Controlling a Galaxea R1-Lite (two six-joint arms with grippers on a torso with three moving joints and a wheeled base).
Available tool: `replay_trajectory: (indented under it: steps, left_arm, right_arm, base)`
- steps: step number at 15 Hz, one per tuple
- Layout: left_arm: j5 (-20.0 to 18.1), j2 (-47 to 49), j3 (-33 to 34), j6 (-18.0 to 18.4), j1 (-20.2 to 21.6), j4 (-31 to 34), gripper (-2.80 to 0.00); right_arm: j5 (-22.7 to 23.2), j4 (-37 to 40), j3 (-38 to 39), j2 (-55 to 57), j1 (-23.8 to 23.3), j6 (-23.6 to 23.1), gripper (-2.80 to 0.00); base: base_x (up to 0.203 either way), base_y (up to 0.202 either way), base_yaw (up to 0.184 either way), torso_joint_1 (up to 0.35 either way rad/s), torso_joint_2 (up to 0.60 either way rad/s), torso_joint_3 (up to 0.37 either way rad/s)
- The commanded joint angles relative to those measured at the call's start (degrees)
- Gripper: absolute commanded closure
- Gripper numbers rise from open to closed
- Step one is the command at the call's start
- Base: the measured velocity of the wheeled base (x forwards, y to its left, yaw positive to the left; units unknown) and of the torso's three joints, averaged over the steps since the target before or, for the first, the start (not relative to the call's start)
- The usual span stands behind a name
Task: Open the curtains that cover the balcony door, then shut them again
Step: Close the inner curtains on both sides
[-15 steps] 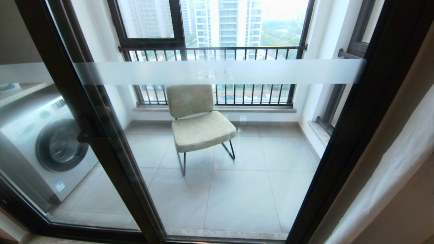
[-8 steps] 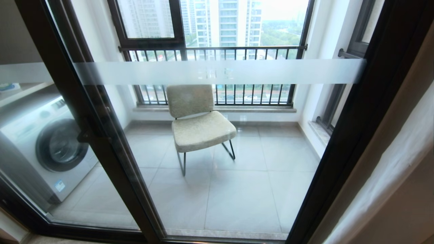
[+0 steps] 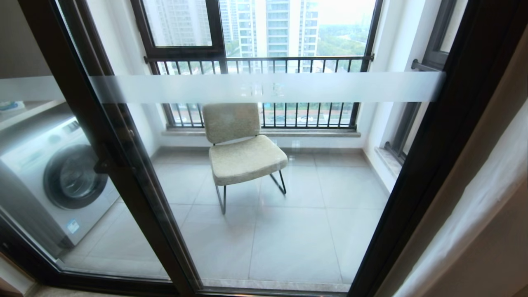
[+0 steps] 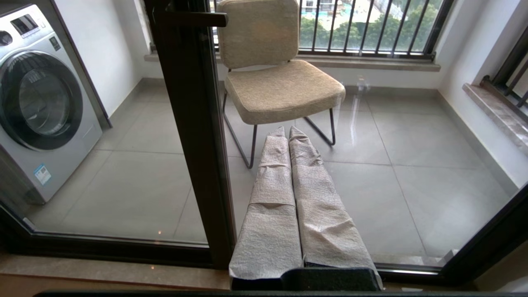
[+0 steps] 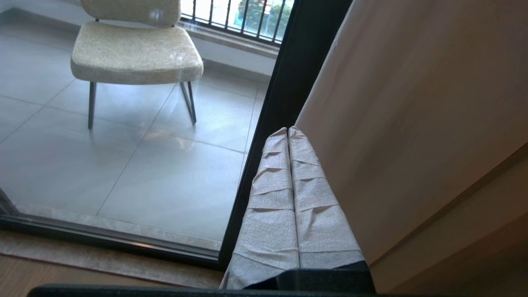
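The door (image 3: 264, 165) stands uncovered; the curtains (image 3: 474, 206) hang bunched at its right edge, folds running floorward. The right gripper (image 5: 288, 130), fingers pressed together and empty, sits just beside them; the left gripper (image 4: 286, 130), likewise closed, faces mid-glass, farther off.

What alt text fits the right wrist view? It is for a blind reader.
The shut, cloth-wrapped right pincer points at the dark door frame, with the beige curtain beside it. Through the glass, a beige chair stands on grey tiles.
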Motion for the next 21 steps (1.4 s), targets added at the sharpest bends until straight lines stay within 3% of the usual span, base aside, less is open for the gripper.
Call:
replay_trajectory:
  steps: [1,8,12,15,21]
  left_arm:
    - [0.0,0.0,0.0,0.0,0.0,0.0,0.00]
    - [0.0,0.0,0.0,0.0,0.0,0.0,0.00]
    - [0.0,0.0,0.0,0.0,0.0,0.0,0.00]
    - [0.0,0.0,0.0,0.0,0.0,0.0,0.00]
    - [0.0,0.0,0.0,0.0,0.0,0.0,0.00]
  right_arm:
    - [2.8,9.3,0.1,-7.2,-2.9,-0.1,0.00]
    - [4.2,21.4,0.1,-17.3,-1.0,4.1,0.00]
    - [4.3,21.8,0.1,-23.2,-0.6,4.4,0.00]
    - [3.9,22.0,0.1,-23.6,-0.6,8.4,0.00]
    - [3.9,22.0,0.1,-23.6,-0.6,9.5,0.00]
  base:
    - [0.000,0.000,0.000,0.000,0.00,0.000]
    - [0.000,0.000,0.000,0.000,0.00,0.000]
    - [0.000,0.000,0.000,0.000,0.00,0.000]
    - [0.000,0.000,0.000,0.000,0.00,0.000]
    - [0.000,0.000,0.000,0.000,0.00,0.000]
